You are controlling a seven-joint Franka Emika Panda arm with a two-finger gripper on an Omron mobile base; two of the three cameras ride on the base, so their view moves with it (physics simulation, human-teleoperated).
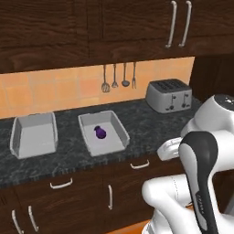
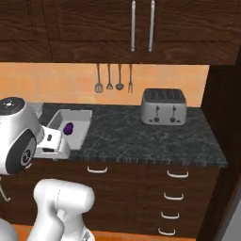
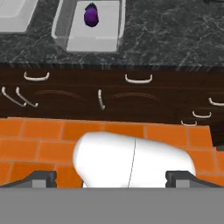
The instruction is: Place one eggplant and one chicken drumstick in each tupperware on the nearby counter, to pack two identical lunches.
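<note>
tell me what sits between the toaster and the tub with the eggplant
Nothing: in the left base view, bare counter separates the toaster from the tupperware holding the eggplant.

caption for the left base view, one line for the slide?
Two grey tupperwares on the marbled counter; the right tupperware holds one purple eggplant, toaster behind.

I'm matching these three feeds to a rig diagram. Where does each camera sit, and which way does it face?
Left base view: behind the arm's left, facing the counter, two tupperwares and toaster; white arm at lower right.
Right base view: behind its right, facing the same counter; arm at lower left.
Hand view: on the hand, over the orange floor, facing the cabinet fronts; open tool at bottom.
Shared: the eggplant in one tupperware.
</note>
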